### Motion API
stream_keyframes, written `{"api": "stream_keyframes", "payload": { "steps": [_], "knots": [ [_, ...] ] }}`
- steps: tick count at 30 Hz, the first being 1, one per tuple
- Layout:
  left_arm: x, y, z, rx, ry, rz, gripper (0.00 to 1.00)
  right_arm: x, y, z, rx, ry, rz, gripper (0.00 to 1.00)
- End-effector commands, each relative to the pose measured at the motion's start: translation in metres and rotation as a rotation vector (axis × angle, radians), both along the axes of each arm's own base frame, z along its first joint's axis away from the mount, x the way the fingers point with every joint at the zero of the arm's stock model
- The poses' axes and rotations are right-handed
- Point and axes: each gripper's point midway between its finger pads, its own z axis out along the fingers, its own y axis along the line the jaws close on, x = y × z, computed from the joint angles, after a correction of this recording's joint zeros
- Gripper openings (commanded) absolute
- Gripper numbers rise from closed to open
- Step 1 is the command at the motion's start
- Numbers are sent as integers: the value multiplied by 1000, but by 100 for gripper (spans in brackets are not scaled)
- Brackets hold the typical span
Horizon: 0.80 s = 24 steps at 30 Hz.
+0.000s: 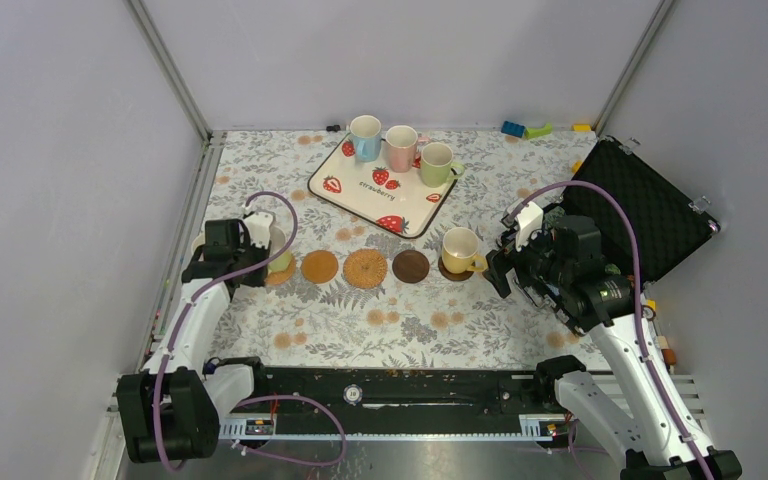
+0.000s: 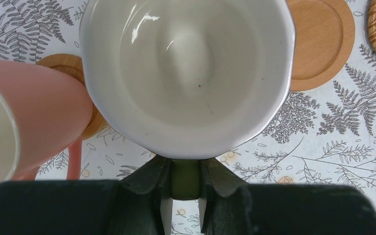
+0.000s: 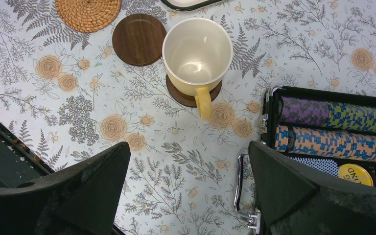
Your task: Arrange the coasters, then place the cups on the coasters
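Left gripper (image 2: 185,171): pressed together on the green handle (image 2: 185,185) of the green cup (image 2: 186,73). You carry the whole cup by that one thin loop.
Green cup, position: left end of the coaster row, just beside the pink cup (image 2: 34,112). A tan coaster (image 2: 61,63) shows between the two. From the wrist view I cannot tell whether the green cup is set down or hangs above a coaster.
Risk, left end: the pink cup is very close. Any sideways drift as you lower or back out would nudge it. If you let go off-centre, the green cup ends up half off its disc.
Risk, grip: a handle pinch lets the cup tilt, and a tilted base could catch the coaster and shove it.
Row, middle: second tan coaster (image 2: 318,44), woven coaster (image 1: 365,268) and dark brown coaster (image 3: 138,39) all lie bare.
Yellow cup (image 3: 196,51): stands on the dark end coaster (image 3: 175,93), handle towards the right gripper.
Right gripper (image 3: 188,196): spread wide and holding nothing, over the table (image 3: 191,161) beside the chip case (image 3: 333,127).
Risk, right: blue cup (image 1: 365,137), rose cup (image 1: 400,148) and lime cup (image 1: 437,164) wait on the tray (image 1: 360,195). A low reach towards them could clip the yellow cup.
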Motion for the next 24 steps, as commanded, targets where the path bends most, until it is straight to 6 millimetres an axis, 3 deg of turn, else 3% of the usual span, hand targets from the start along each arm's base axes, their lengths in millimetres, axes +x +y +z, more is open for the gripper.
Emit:
{"api": "stream_keyframes", "payload": {
  "steps": [1, 16, 24],
  "knots": [
    [25, 7, 23, 33, -122, 1, 0, 5, -3, 3, -11, -27, -9, 99],
    [24, 13, 10, 47, -42, 17, 0, 6, -3, 1, -16, -22, -13, 98],
    [21, 14, 28, 40, -115, 13, 38, 6, -2, 1, -12, -18, -10, 99]
  ]
}}
